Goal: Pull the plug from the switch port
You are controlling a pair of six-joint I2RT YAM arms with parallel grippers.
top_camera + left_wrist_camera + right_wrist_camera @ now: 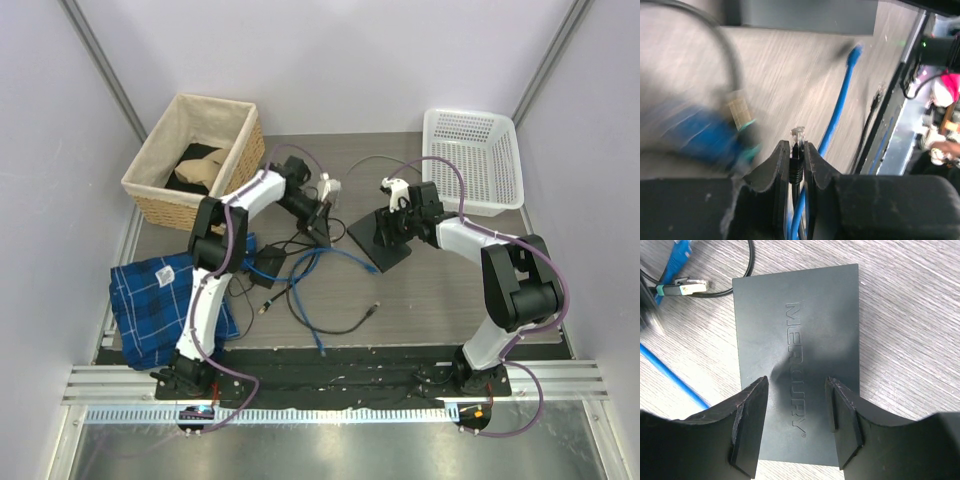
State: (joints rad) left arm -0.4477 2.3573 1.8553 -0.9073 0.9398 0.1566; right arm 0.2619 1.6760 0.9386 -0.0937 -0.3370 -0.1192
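The switch port (800,315) is a flat black box with raised MERCURY lettering, lying on the wooden table mid-right (385,252). My right gripper (796,405) is open, its jaws standing over the box's top face, one on each side of the lettering. My left gripper (798,155) is shut on a black plug (798,142) with a clear tip. It holds the plug in the air just left of the box, clear of any socket. In the top view the left gripper (322,222) sits close to the box's left end.
A second plug with a green boot (685,289) and a blue cable (670,371) lie left of the box. Loose blue and black cables (325,262) and a small black adapter brick (268,264) lie in the middle. There is a wicker basket (160,195) far left, a white plastic basket (475,170) far right and a blue plaid cloth (160,300) near left.
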